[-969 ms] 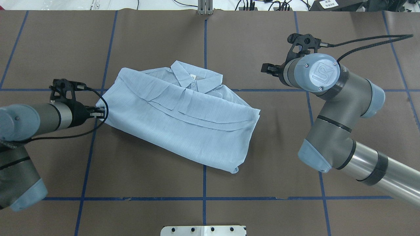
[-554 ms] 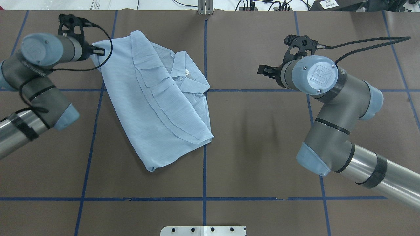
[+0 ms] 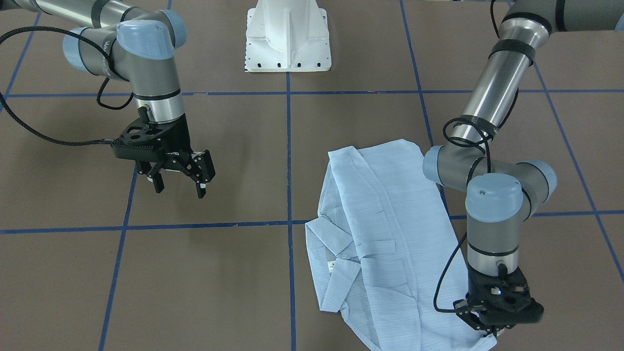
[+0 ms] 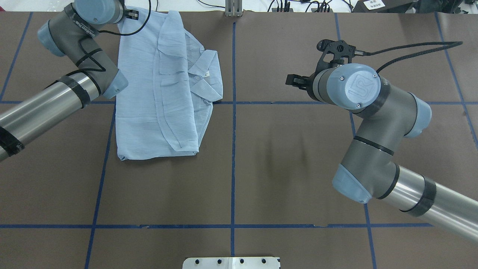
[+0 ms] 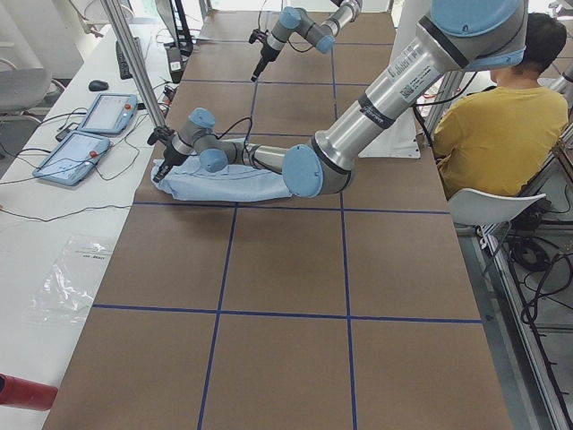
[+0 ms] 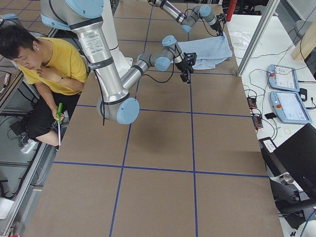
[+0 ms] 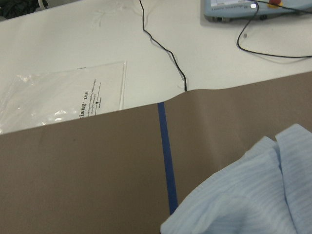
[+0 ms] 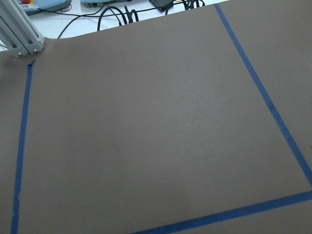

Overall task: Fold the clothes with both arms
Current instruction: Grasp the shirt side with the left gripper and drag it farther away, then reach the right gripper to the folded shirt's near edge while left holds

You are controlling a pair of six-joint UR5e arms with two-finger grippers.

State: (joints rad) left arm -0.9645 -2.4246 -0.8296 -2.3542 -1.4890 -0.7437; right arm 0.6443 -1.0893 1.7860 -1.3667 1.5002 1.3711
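Note:
The pale-blue shirt (image 4: 149, 112) lies folded on the brown table, left of centre, with its collar (image 4: 203, 80) pointing right. It also shows in the front-facing view (image 3: 380, 234) and the left wrist view (image 7: 253, 195). My left gripper (image 4: 133, 15) is at the far left corner of the table, shut on the shirt's far corner; in the front-facing view (image 3: 487, 333) it is low on the cloth. My right gripper (image 3: 179, 190) is open and empty, hovering over bare table well right of the shirt (image 4: 293, 80).
The white mounting base (image 3: 287, 44) is at the near middle edge. An aluminium post (image 4: 233, 7) and cables stand at the far edge. Teach pendants (image 5: 89, 130) and a plastic bag (image 7: 63, 97) lie beyond the table. A seated person in yellow (image 5: 501, 134) is beside the robot.
My left gripper has swung toward the far left corner, dragging the shirt's corner and turning the shirt so it lies lengthwise on the left. My right gripper has drifted slightly left.

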